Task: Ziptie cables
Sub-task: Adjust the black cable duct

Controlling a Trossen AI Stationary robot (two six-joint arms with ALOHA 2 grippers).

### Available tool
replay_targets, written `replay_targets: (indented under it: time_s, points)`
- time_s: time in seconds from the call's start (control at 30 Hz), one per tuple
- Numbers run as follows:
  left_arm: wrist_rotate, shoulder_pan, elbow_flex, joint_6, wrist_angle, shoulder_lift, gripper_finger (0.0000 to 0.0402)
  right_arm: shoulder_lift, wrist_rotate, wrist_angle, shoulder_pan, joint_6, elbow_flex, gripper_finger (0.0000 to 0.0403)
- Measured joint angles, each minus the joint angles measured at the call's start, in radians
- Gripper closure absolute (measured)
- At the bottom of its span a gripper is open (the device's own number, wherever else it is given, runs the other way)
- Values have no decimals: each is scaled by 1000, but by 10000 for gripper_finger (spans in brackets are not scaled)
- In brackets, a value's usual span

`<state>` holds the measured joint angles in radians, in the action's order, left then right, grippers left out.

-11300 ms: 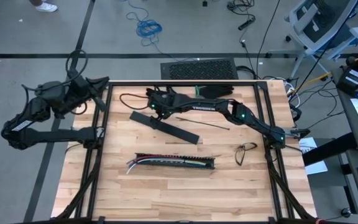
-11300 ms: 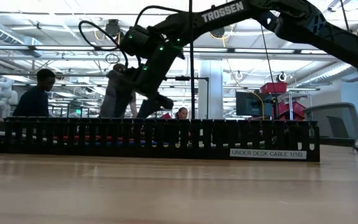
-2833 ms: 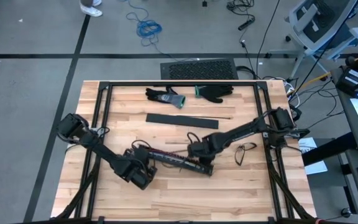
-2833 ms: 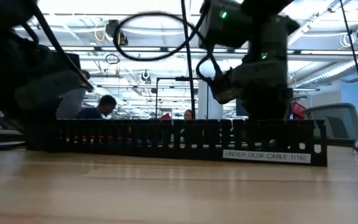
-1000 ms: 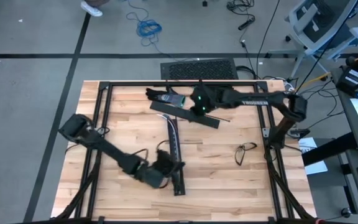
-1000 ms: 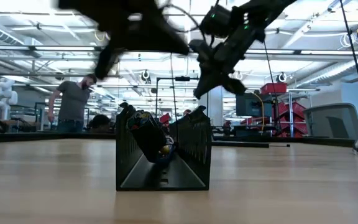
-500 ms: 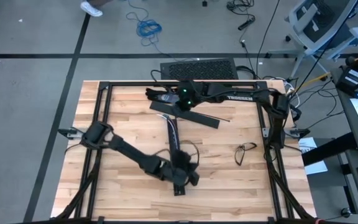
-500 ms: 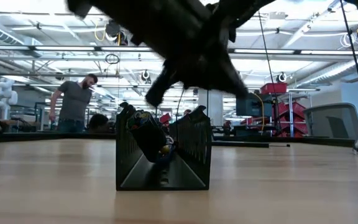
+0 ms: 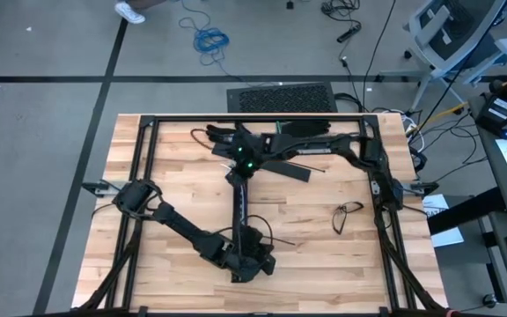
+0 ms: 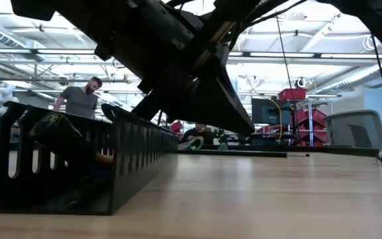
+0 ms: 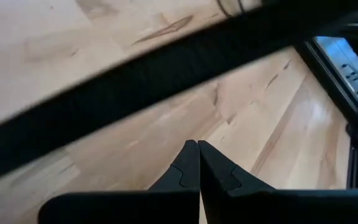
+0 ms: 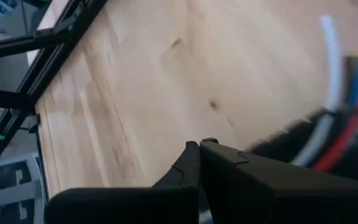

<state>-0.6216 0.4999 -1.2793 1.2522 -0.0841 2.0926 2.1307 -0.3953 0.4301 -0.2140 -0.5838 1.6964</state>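
The cables [image 12: 352, 87], red, blue, green and white, stick out of the far end of a long black slotted duct [image 9: 238, 220]. The duct lies on the table running from far to near. In the low view its open near end [image 10: 52, 162] shows a dark bundle [image 10: 65, 136] lying inside. My right gripper [image 12: 201, 144] is shut, over bare wood just beside the duct's far end and the cable ends. My left gripper [image 11: 197, 144] is shut and low by the duct's near end [image 9: 240, 273], with the duct crossing just behind its fingertips. My left gripper is close against the duct's near end, slanting down from the table's left. Its shut fingertips [image 11: 188, 155] show over bare wood past the duct wall [image 11: 166, 74]. Whether any part of it touches the duct, I cannot tell.
A black lid strip [image 9: 280, 167] and a thin rod [image 9: 311, 167] lie at the far side, with two gloves [image 9: 304, 129] behind them. Glasses [image 9: 349, 211] lie at the right. A black frame [image 9: 143, 176] borders the table. A person [image 10: 81, 103] stands beyond it.
My right gripper has come a little nearer, to the duct's far end. My left gripper has gone right and nearer, to the duct's near end. The duct's near end has slid toward the table's left, so the duct has turned a little.
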Motion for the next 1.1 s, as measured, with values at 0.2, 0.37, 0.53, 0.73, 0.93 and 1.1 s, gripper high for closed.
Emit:
replay_targets:
  time_s: [0.2,0.37,0.53,0.73,0.93,1.1]
  points:
    - [15,0,0,4,-3,0,401,62,33,-75,42,-41,18,403]
    - [41,20,0,51,31,0,401,80,123,-30,40,-23,17,403]
    - [47,48,0,72,42,0,401,80,185,38,19,28,17,403]
    - [74,84,0,164,167,-1,401,73,181,148,-1,86,22,403]
    - [162,123,-2,183,236,-9,401,63,145,283,2,123,22,403]
    - [214,153,-1,205,378,-46,401,33,150,395,31,164,18,403]
